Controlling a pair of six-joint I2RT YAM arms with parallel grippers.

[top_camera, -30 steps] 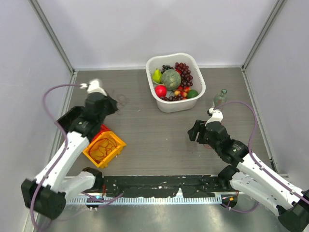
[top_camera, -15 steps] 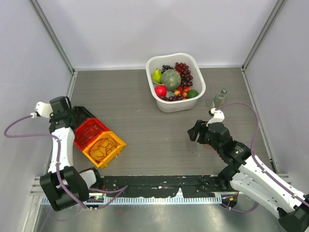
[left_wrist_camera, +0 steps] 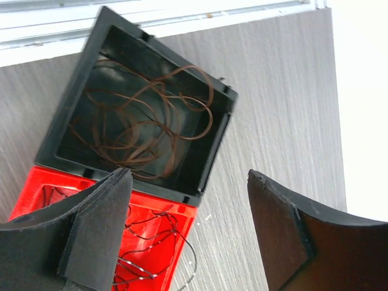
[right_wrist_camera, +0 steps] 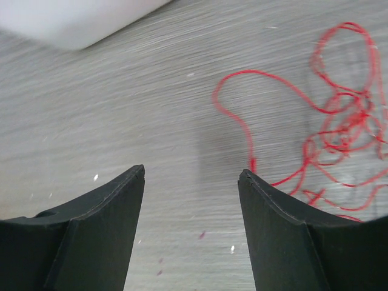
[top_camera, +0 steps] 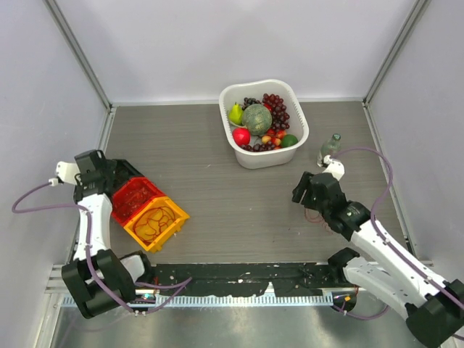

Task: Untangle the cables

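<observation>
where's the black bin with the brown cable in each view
Top external: the black bin is at the far left, mostly hidden under the left arm.
Left wrist: it fills the upper left, brown cable coiled inside.
Right wrist: not in view.
Shared landmark: the red bin touching the black bin.

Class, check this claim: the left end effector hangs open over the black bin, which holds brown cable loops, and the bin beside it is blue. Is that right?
Not quite. The left end effector is open above the black bin with its brown cable loops, but the bin beside it is red, not blue. The left wrist view shows this.
</observation>
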